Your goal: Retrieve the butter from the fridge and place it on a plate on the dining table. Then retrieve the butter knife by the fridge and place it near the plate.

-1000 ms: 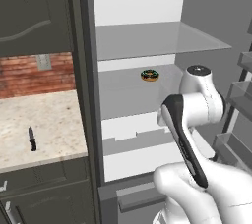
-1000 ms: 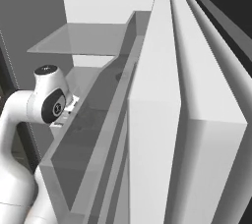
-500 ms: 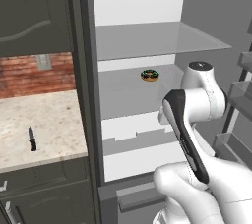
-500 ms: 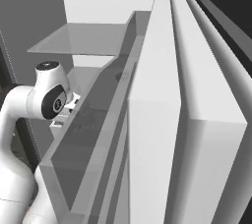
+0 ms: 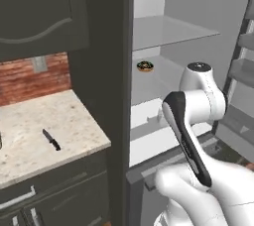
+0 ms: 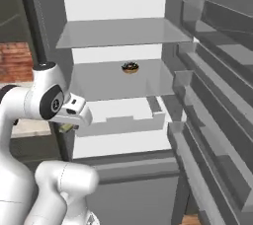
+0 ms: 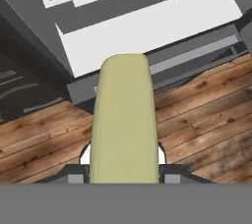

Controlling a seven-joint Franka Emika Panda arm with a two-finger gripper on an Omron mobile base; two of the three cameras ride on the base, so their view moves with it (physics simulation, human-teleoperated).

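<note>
Butter (image 7: pixel 124 120): pale yellow-green block, centre of the hand view, over wooden floor.
Claw (image 7: pixel 123 166): clenched on the butter.
Fridge (image 5: pixel 163 36): open, white shelves, upper right of the left base view.
Butter knife (image 5: pixel 51 140): black, lying on the tabletop (image 5: pixel 74 131), lower left.

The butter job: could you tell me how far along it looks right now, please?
Done: the fridge stands open and the butter is out of it. In hand: the gripper is closed on the butter, above the wooden floor in front of the fridge. Left: carrying it to the plate, then fetching the butter knife, which lies untouched on the counter beside the fridge.
</note>
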